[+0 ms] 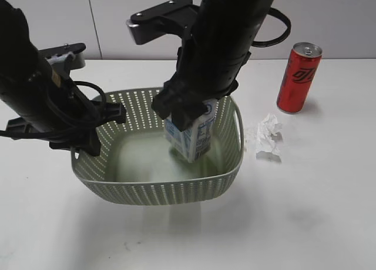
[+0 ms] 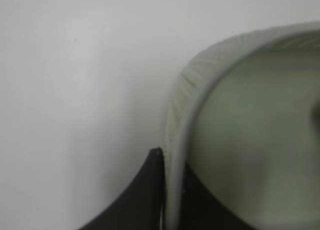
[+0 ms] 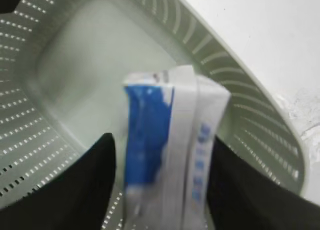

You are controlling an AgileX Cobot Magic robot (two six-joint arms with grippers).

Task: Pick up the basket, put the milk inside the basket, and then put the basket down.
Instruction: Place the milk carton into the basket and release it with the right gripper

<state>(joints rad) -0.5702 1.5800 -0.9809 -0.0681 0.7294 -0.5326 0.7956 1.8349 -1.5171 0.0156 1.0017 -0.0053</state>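
Note:
The pale green basket [image 1: 170, 190] hangs a little above the table, with its shadow beneath it. My left gripper [image 1: 93, 142] is shut on the basket's left rim; in the left wrist view the rim [image 2: 180, 120] runs between the two fingers [image 2: 172, 162]. The white and blue milk carton [image 1: 194, 137] leans tilted inside the basket, its bottom near the floor. My right gripper [image 1: 187, 112] is at the carton's top. In the right wrist view the carton [image 3: 170, 140] stands between the spread fingers [image 3: 162, 180], with a gap on the left side. The basket wall [image 3: 240, 115] surrounds it.
A red soda can [image 1: 299, 77] stands at the back right. A crumpled white paper [image 1: 267, 135] lies just right of the basket. A white wall runs along the table's far edge.

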